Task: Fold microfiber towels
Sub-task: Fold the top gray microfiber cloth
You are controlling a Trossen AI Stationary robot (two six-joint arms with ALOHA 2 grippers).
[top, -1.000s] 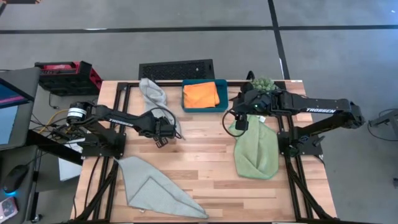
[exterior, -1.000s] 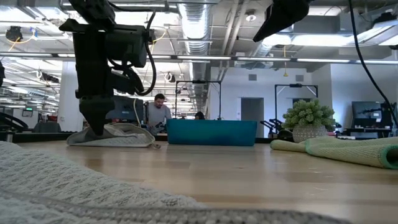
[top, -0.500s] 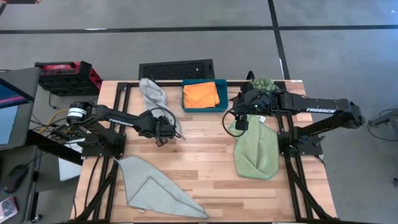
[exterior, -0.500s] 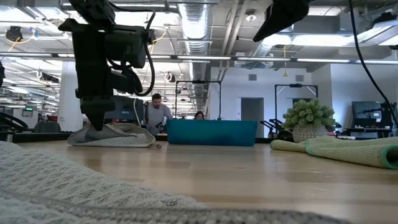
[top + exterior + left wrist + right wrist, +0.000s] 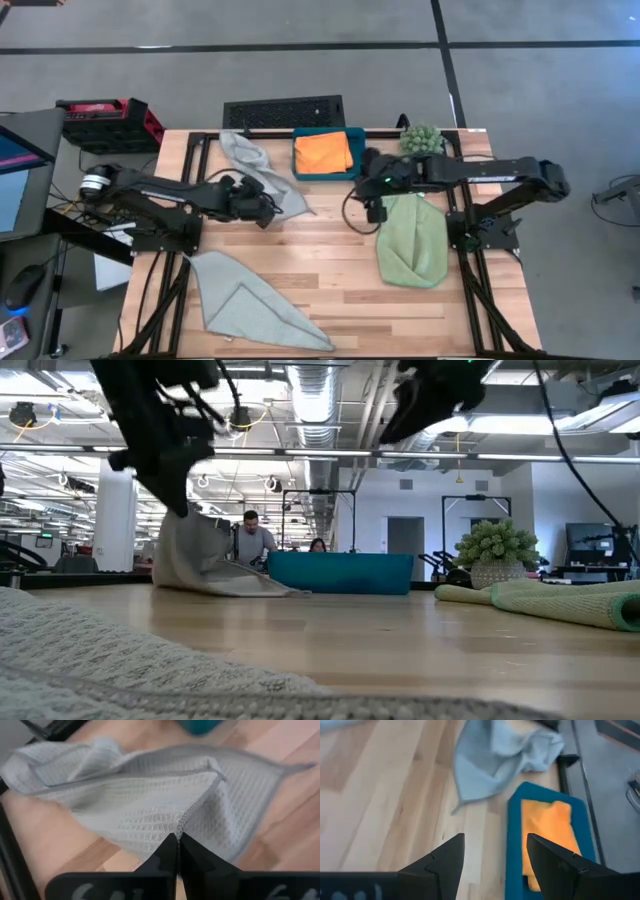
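Note:
A pale grey-blue microfiber towel (image 5: 255, 165) lies at the table's far left, with my left gripper (image 5: 268, 208) shut on it and one part raised off the wood (image 5: 190, 545). My right gripper (image 5: 368, 203) hangs open above the table's middle, right of that towel, with nothing between its fingers (image 5: 495, 865). An orange towel (image 5: 322, 152) lies folded in the teal tray (image 5: 345, 172). A light green towel (image 5: 410, 240) lies folded at the right. A second grey-blue towel (image 5: 250, 305) lies half folded at the near left. My left gripper pinches the grey-blue towel between its two shut fingers at a hemmed edge (image 5: 187, 817), near a corner. The fingers slant down from the table's left. The held part stands lifted (image 5: 185, 525), and the rest slopes down slack onto the table (image 5: 250, 585).
A spiky green plant (image 5: 422, 137) stands at the far right, beside the tray. A black grille (image 5: 283, 110) lies past the far edge. Bare wood (image 5: 330, 260) lies between the towels in the table's middle. People show in the room behind (image 5: 255, 540).
My left gripper has shut on the grey-blue towel and risen, tipping as it went. The towel's held edge is lifted almost straight up, so the bunched cloth is spread out; its far part stays on the table. My right gripper has moved left toward that towel, still open.

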